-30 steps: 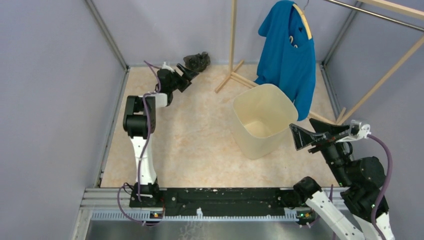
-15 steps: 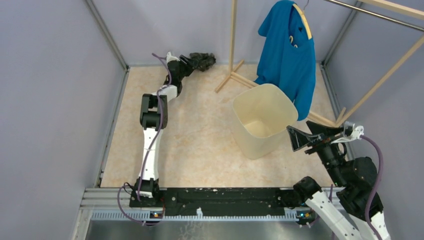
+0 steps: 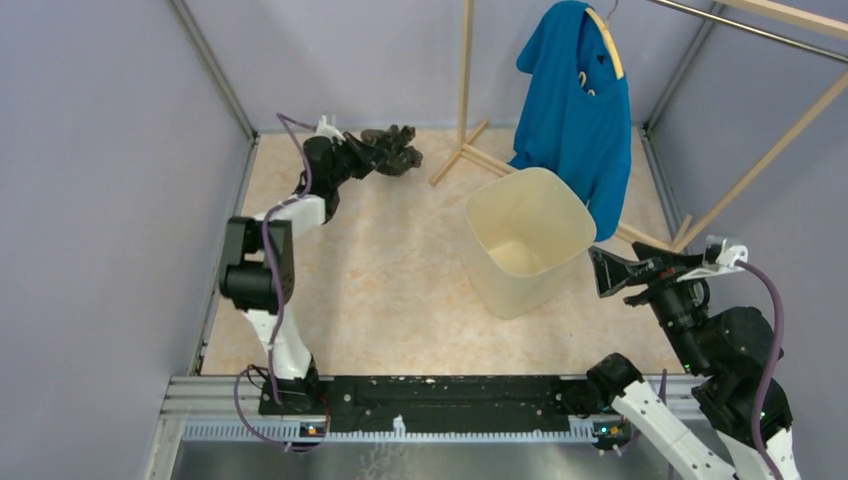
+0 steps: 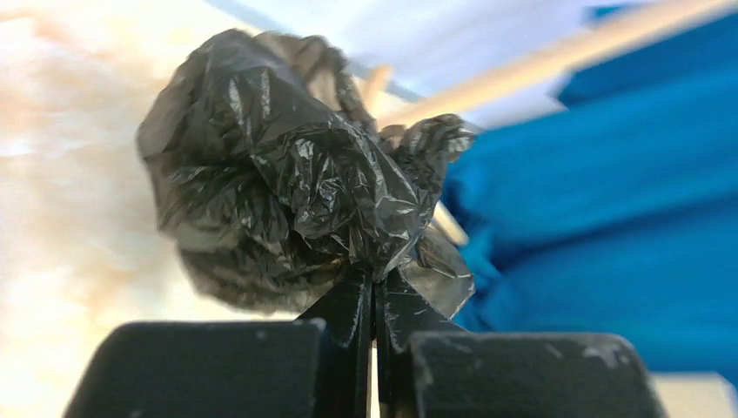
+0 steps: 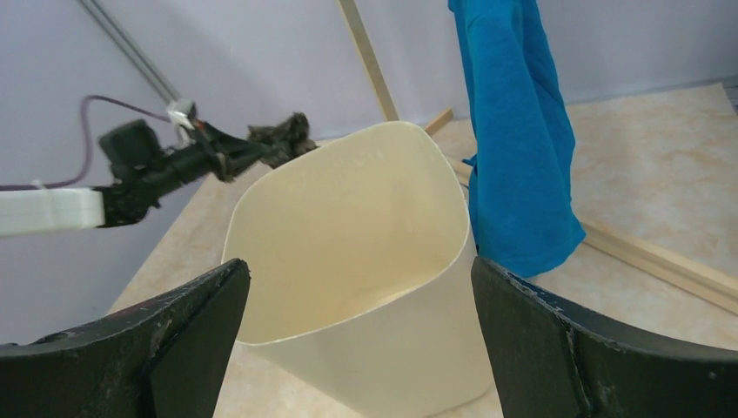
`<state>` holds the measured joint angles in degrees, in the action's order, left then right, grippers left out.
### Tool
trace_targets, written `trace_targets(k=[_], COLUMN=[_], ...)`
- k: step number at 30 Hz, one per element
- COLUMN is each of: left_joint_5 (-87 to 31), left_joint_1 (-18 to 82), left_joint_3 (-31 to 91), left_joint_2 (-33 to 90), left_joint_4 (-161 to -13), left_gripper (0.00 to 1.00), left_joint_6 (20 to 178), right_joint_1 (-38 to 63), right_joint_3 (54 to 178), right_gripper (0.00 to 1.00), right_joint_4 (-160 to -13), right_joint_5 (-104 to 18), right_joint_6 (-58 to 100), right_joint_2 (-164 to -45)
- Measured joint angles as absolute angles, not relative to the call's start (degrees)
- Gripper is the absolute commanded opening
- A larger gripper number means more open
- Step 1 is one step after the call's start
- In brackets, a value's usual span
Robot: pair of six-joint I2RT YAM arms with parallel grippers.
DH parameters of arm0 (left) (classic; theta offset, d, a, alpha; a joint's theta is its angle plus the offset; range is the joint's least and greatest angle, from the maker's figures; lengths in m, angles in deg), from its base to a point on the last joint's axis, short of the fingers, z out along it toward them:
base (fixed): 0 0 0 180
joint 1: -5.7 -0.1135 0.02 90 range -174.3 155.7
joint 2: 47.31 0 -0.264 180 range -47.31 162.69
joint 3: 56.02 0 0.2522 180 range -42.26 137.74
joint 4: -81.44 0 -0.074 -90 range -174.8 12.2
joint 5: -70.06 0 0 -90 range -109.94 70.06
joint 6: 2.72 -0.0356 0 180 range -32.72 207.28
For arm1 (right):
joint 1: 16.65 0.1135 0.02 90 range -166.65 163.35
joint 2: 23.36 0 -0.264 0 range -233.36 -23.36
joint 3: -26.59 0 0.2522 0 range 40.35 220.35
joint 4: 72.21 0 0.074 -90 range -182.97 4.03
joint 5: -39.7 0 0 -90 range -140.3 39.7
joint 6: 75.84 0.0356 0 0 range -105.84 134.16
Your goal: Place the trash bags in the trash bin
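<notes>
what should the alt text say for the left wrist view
The left gripper is shut on a crumpled, glossy dark trash bag, which fills the middle of this close-up. Blurred behind it are the pale marbled floor on the left, and a wooden rack pole and a blue T-shirt on the right.

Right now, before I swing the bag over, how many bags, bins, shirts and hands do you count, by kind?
trash bag: 1
trash bin: 1
blue T-shirt: 1
hands: 2 (left hand, right hand)
Total: 5
</notes>
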<state>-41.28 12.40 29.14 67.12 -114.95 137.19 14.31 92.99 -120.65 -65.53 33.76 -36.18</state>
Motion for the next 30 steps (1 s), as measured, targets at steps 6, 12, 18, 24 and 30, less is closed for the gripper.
trace_targets(k=[6,12,18,24,30], left_joint_5=[-50.2,-57.8,-64.1,-65.7,-70.6], left_joint_1=[12.9,13.2,13.2,13.3,13.3], left_joint_3=[15.2,4.4,-5.0,-4.5,-4.4], left_joint_2=[40.9,25.4,9.4,-4.7,-8.2], left_joint_4=[-114.6,-105.9,-94.8,-83.3,-77.0], left_gripper=[0.00,0.00,0.00,0.00,0.00], left_joint_6=[135.0,130.6,126.2,118.2,114.2], right_joint_1=[14.3,14.3,14.3,14.3,14.3], right_joint_3=[97.7,103.4,106.3,103.0,86.4], right_gripper=[0.99,0.99,0.99,0.99,0.99], right_joint_4=[-127.4,-136.2,-139.4,-138.4,-131.0], right_joint_5=[-66.4,-68.1,-65.1,-66.4,-60.3], right_joint_6=[34.3,33.2,32.0,35.5,44.4], right_joint_2=[-37.3,-39.4,-41.5,-43.1,-40.1])
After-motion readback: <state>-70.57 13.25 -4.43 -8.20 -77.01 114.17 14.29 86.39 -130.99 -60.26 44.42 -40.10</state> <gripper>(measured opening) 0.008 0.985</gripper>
